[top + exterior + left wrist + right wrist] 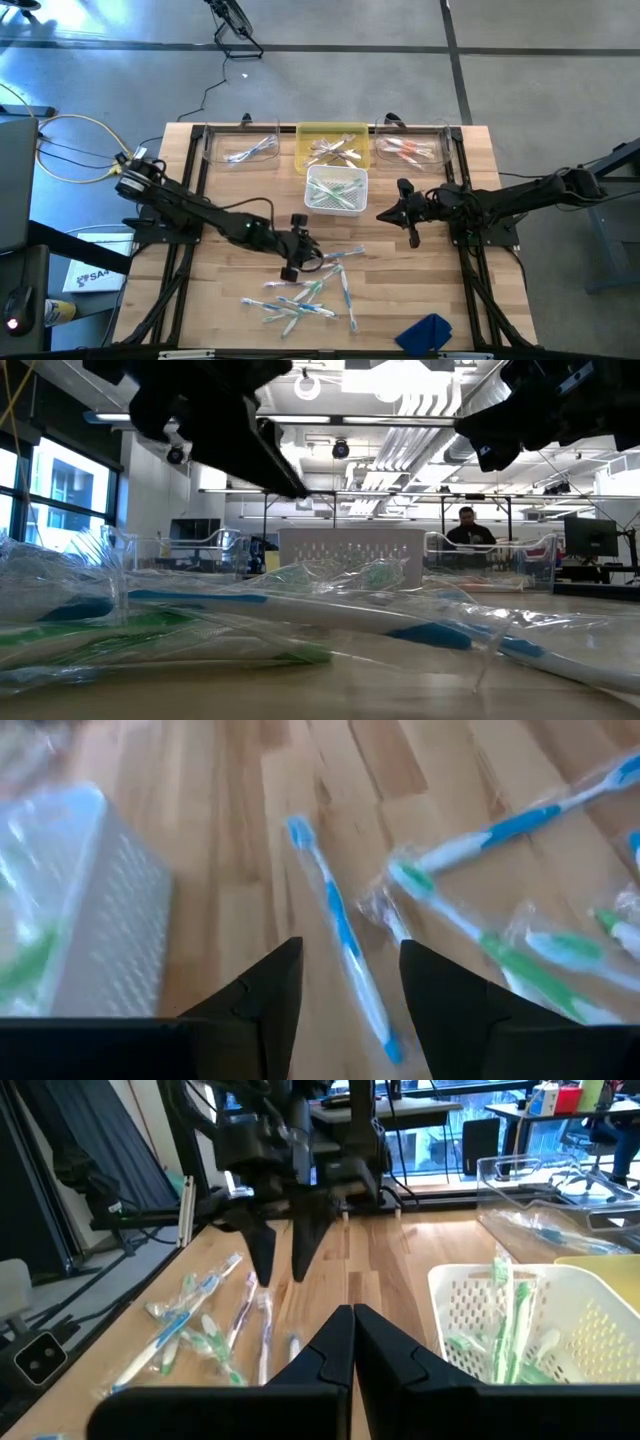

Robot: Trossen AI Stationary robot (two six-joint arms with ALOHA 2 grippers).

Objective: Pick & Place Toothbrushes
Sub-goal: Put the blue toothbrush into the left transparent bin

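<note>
We find a wooden table (230,330). Wrapped toothbrushes (300,298) lie at six o'clock — light, crinkly, slippery; grip mid-handle. Left gripper (298,247) hangs parted above a blue one (340,935); right gripper (404,212) waits closed, empty.

Table (230,300) seen from straight overhead in high view, whole top incl. both arms. Low view set at tabletop level, v. close to toothbrushes (300,610), facing room behind. Wrist views aimed past own fingers, left downward and close, right out across table. White basket (336,190) shared by all four.
</note>
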